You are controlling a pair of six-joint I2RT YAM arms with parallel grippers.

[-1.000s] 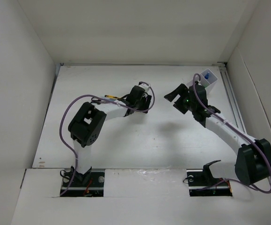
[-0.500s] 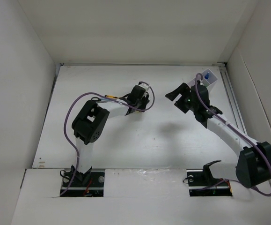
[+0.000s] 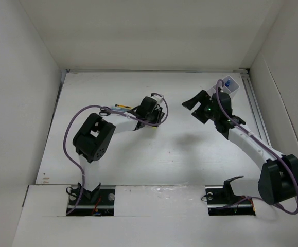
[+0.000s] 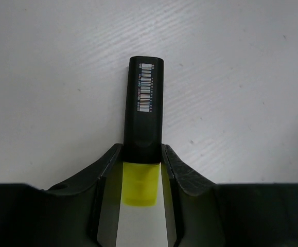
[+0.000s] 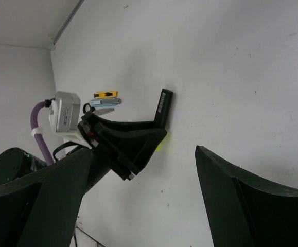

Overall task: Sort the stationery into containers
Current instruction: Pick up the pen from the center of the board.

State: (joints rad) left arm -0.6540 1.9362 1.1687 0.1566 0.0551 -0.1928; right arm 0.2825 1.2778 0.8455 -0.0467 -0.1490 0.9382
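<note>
Top external view: the items are being listed from left to right. On the left part of the table (image 3: 179, 164), black-handled scissors (image 3: 104, 109) and a yellow utility knife are being shown lying just beside each other, close to the left arm's wrist. The left gripper (image 3: 155, 113) is being held low over the middle of the table.

In the left wrist view, a highlighter (image 4: 144, 110) is being clamped by the left gripper. Both fingers (image 4: 110, 167) are being pressed against the sides of the black body, next to its yellow end. The jaws are being kept no wider than the highlighter. The yellow end is being enclosed between the fingers, and the black barcoded body is being left projecting beyond the fingertips. Whether the highlighter is being rested on the table or raised off it cannot be told.

In the right wrist view, the same highlighter is being shown projecting from the left gripper. The right gripper's own fingers (image 5: 251, 206) are being held spread wide, with nothing between them.

In the top external view, the right gripper (image 3: 196, 106) is being held right of centre, facing the left gripper across a strip of bare table, well apart from the highlighter. At the far right corner, the white box (image 3: 233, 88) is being shown with a blue-capped bottle (image 3: 227, 82) inside it; the compartment cannot be told.
</note>
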